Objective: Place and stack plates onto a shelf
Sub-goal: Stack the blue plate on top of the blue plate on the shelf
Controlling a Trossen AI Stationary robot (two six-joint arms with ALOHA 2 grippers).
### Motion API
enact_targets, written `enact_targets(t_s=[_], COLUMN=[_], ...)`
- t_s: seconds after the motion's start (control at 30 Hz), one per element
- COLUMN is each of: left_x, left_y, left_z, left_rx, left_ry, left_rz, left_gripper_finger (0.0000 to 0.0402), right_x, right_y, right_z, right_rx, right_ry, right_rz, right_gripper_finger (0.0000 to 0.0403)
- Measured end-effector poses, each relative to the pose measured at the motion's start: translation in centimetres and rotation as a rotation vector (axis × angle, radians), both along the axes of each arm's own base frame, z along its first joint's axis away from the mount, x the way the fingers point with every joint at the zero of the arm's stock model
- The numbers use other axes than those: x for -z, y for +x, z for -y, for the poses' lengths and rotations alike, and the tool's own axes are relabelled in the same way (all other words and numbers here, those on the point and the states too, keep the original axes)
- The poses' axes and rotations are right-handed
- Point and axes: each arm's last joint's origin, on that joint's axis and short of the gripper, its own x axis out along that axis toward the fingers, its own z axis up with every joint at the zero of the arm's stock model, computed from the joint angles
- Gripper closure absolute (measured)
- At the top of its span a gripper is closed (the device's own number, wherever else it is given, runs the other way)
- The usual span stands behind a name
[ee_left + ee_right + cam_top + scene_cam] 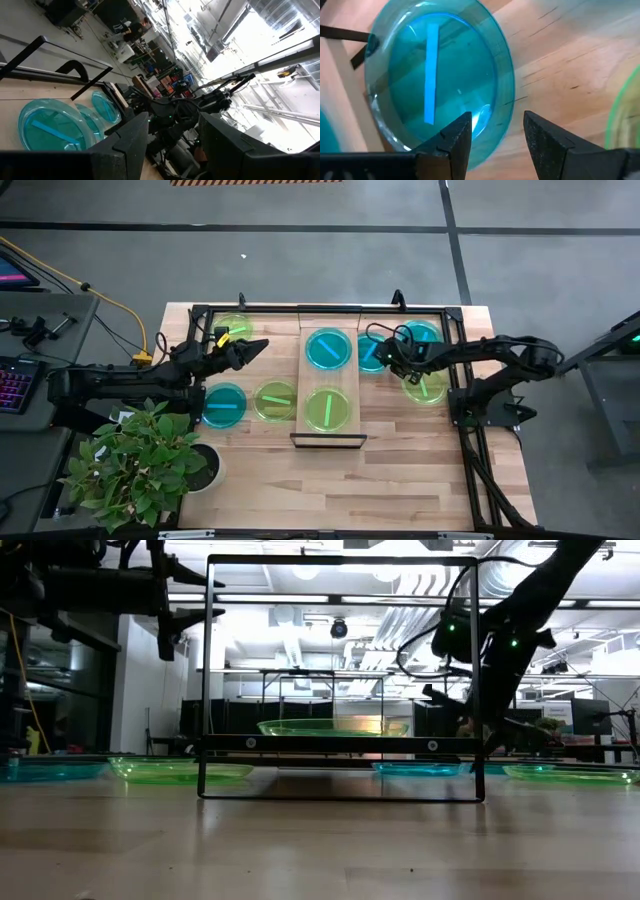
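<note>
Right, I see my right gripper (492,131) open, empty, hovering over a blue plate (435,80) just beside the shelf (327,350); shelf holds two plates; left gripper (252,347) open, raised, nothing held

the shelf (328,435), a long light-wood board in a thin black frame, sits mid-table. on it lie a cyan plate (327,349) at the far end and a lime-green plate (326,409) at the near end, each striped. left of it, a cyan plate (224,404) and a green one (275,400) lie side by side; right of it, a cyan plate (437,80) lies against its frame.
</note>
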Motion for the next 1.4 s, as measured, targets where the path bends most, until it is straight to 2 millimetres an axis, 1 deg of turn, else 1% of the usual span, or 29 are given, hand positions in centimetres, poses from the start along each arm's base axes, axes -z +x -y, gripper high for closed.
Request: enact_targets(t_s=[0.07, 0.2, 0.3, 0.4, 0.53, 0.6, 0.67, 0.77, 1.0, 1.23, 1.33, 1.4], left_x=[0.0, 0.0, 0.0, 0.0, 0.0, 0.0, 0.0, 0.0, 0.0, 0.0, 0.0, 0.0], left_y=[0.0, 0.0, 0.0, 0.0, 0.0, 0.0, 0.0, 0.0, 0.0, 0.0, 0.0, 0.0], left_z=[0.0, 0.0, 0.0, 0.0, 0.0, 0.0, 0.0, 0.0, 0.0, 0.0, 0.0, 0.0], left_rx=[0.000, 0.000, 0.000, 0.000, 0.000, 0.000, 0.000, 0.000, 0.000, 0.000, 0.000, 0.000], left_ry=[0.000, 0.001, 0.001, 0.001, 0.001, 0.001, 0.001, 0.001, 0.001, 0.001, 0.001, 0.001], left_rz=[0.000, 0.000, 0.000, -0.001, -0.001, -0.001, -0.001, -0.001, -0.001, -0.001, -0.001, -0.001], left_gripper_finger=[0.0236, 0.0236, 0.0236, 0.0236, 0.0236, 0.0236, 0.0236, 0.0236, 0.0236, 0.0236, 0.0236, 0.0236], right_x=[0.6, 1.1, 1.1, 1.2, 1.3, 1.3, 1.0, 0.0, -3.5, -6.2, -7.3, -8.0], right_y=[0.1, 0.4, 0.4, 0.2, -0.2, -0.3, -0.5, -1.0, -2.5, -5.8, -6.9, -7.3], right_z=[0.1, 0.2, 0.3, 0.5, 0.6, 0.6, 0.5, 0.4, -0.1, -1.5, -2.1, -2.6], right_rx=[0.024, 0.067, 0.086, 0.099, 0.097, 0.074, 0.052, 0.011, -0.089, -0.143, -0.186, -0.237], right_ry=[0.016, 0.015, 0.000, 0.004, -0.030, -0.068, -0.073, -0.097, -0.194, -0.226, -0.255, -0.278], right_rz=[-0.013, -0.005, -0.008, -0.028, -0.078, -0.110, -0.123, -0.131, -0.093, -0.140, -0.124, -0.088], right_gripper_finger=[0.0240, 0.0241, 0.0256, 0.0293, 0.0377, 0.0393, 0.0393, 0.0401, 0.0403, 0.0403, 0.0403, 0.0403])
